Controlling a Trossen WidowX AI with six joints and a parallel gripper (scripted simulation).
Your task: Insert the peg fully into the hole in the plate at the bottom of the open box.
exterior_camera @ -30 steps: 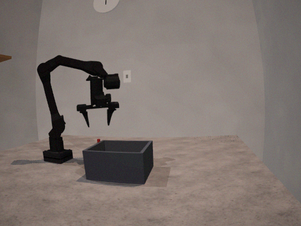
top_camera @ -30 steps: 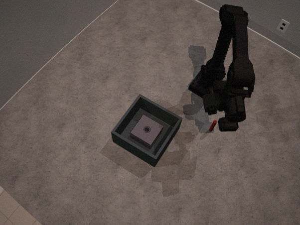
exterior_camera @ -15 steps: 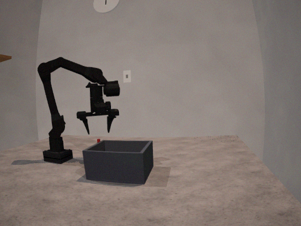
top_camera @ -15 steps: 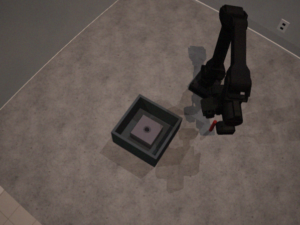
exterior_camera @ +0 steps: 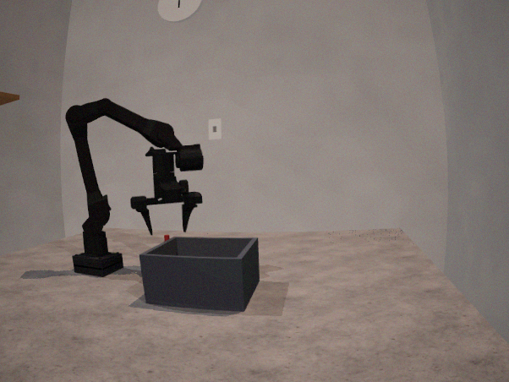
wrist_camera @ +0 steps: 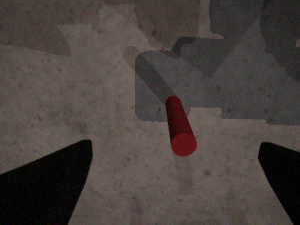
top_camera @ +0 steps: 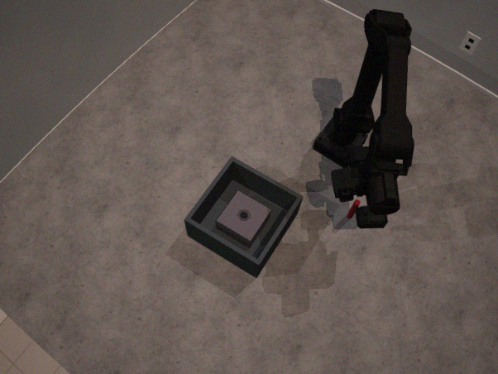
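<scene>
I see my black jaws spread wide, empty, above the smooth red cylindrical peg [wrist_camera: 178, 125] upright on the mottled stone-textured desk [top_camera: 124, 165].

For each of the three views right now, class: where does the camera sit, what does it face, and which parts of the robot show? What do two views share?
Top: high overhead, facing down at the box, plate and whole arm.
Exterior: low at table level, facing the wall; whole arm and open gripper.
Wrist: on the gripper, facing down; fingertips only.
Top and wrist both show the red peg standing.
</scene>
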